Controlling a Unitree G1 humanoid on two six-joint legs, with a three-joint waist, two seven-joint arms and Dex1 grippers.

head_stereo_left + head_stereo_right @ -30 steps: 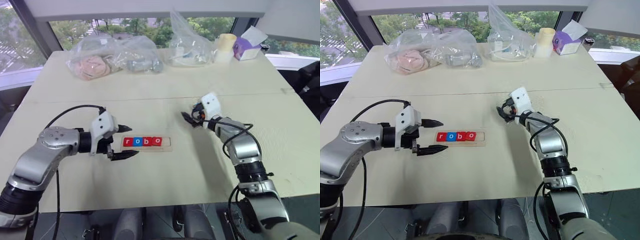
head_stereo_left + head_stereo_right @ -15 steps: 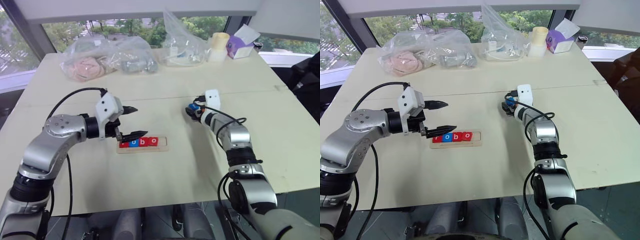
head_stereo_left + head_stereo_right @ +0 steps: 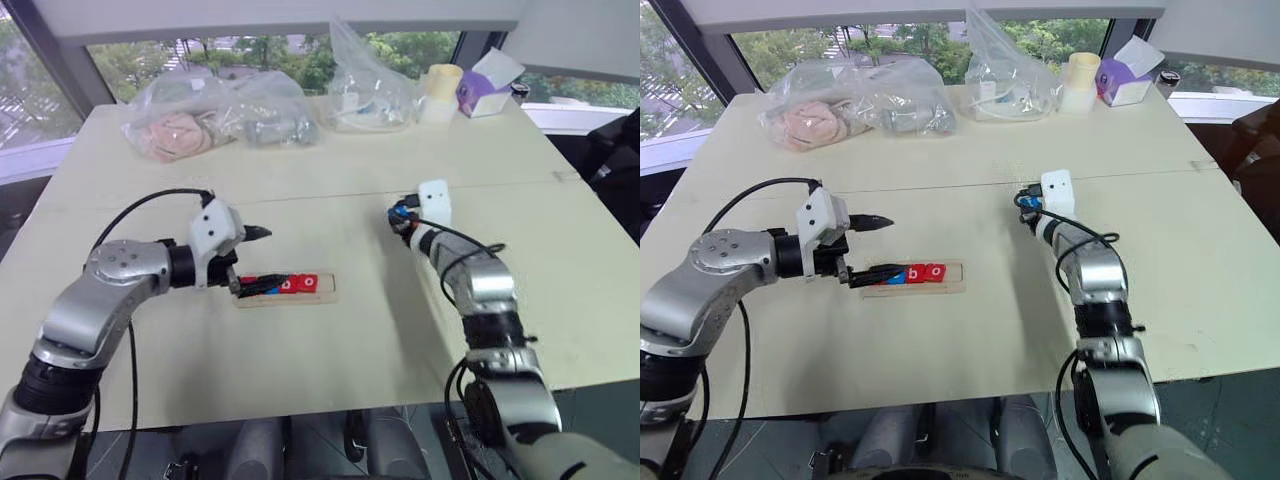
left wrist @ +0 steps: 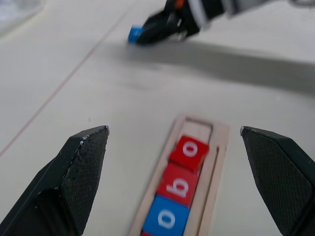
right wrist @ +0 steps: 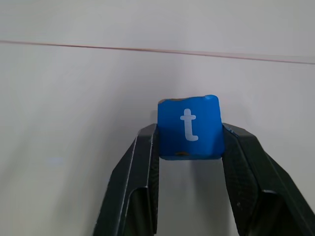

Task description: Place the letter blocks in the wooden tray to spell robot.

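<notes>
- Pinching a blue block marked "t" (image 5: 189,127) between its two black fingers, the right gripper (image 5: 189,142) is clamped on the tile's side edges, the white letter facing up.
- From the head views, that right gripper (image 3: 1032,207) sits low over the table (image 3: 970,350), well apart from the wooden tray (image 3: 952,279), with the forearm reaching forward and the wrist bent down.
- The left gripper (image 4: 174,182) hangs with fingers spread wide apart, holding nothing, one finger to each side of the tray's near end.
- In the left wrist view the tray (image 4: 220,147) holds a blue "o" (image 4: 166,219), a red "b" (image 4: 179,184) and a red "o" (image 4: 190,152) in a row, with one bare slot beyond them; the first block is mostly cut off by the picture's bottom edge.
- At the table's far edge lie clear plastic bags (image 3: 215,112), a pale cup (image 3: 440,90) and a purple tissue box (image 3: 485,88), all well away from both arms.
- A second ago the right fingers stood open above the table; they have since shut on the "t" block.
- The left arm has moved a little up and toward the table's far side, its fingers as wide as before.
</notes>
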